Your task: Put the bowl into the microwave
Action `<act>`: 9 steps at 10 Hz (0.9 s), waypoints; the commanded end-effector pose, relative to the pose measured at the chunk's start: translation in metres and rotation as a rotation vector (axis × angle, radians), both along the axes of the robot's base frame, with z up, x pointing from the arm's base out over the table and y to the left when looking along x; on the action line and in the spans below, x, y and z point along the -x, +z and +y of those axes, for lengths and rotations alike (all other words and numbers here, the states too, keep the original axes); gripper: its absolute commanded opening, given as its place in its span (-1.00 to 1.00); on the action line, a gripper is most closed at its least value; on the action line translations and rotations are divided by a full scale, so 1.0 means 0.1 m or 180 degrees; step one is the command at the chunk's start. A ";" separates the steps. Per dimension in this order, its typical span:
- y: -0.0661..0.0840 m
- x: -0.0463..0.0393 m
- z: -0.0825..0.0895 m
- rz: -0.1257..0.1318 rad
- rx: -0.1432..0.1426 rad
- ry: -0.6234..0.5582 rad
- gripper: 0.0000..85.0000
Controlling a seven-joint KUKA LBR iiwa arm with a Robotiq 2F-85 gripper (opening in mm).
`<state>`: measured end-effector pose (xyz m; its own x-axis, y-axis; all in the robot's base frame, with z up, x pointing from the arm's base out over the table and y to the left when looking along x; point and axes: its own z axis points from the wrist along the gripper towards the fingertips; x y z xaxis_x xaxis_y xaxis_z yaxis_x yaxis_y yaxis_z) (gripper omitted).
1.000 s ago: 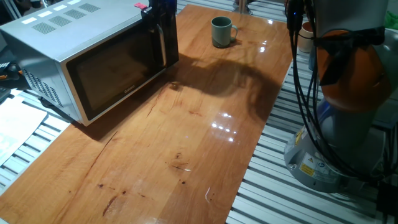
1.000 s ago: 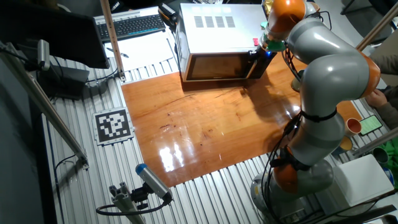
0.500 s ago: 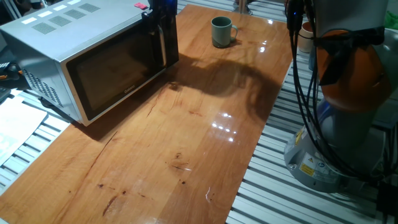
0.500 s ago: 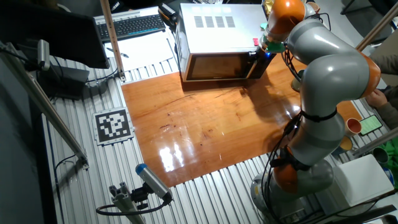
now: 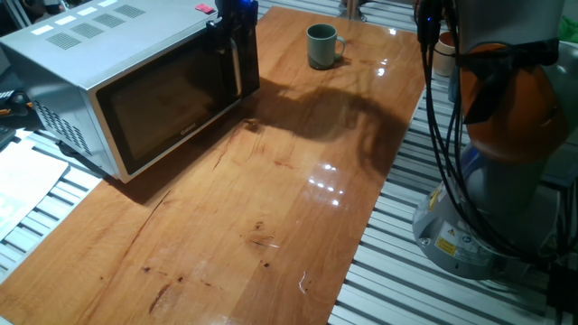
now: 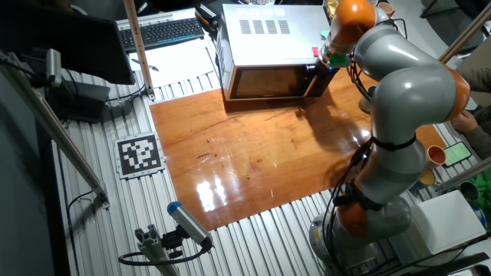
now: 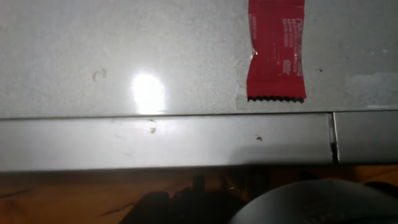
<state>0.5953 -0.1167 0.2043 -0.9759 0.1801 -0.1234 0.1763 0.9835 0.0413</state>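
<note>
At the microwave's [image 5: 135, 86] front right corner, the claw [image 5: 230, 41] hangs against the handle side of the shut door; whether its fingers are apart or together cannot be told. Well apart, the mug [image 5: 321, 46] stands upright on the worktop [image 5: 271, 208].
</note>
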 end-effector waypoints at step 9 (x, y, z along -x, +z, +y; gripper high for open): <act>-0.04 0.009 0.01 -0.0035 0.0014 0.0033 0.20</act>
<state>0.5944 -0.1153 0.2004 -0.9764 0.1686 -0.1346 0.1649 0.9856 0.0386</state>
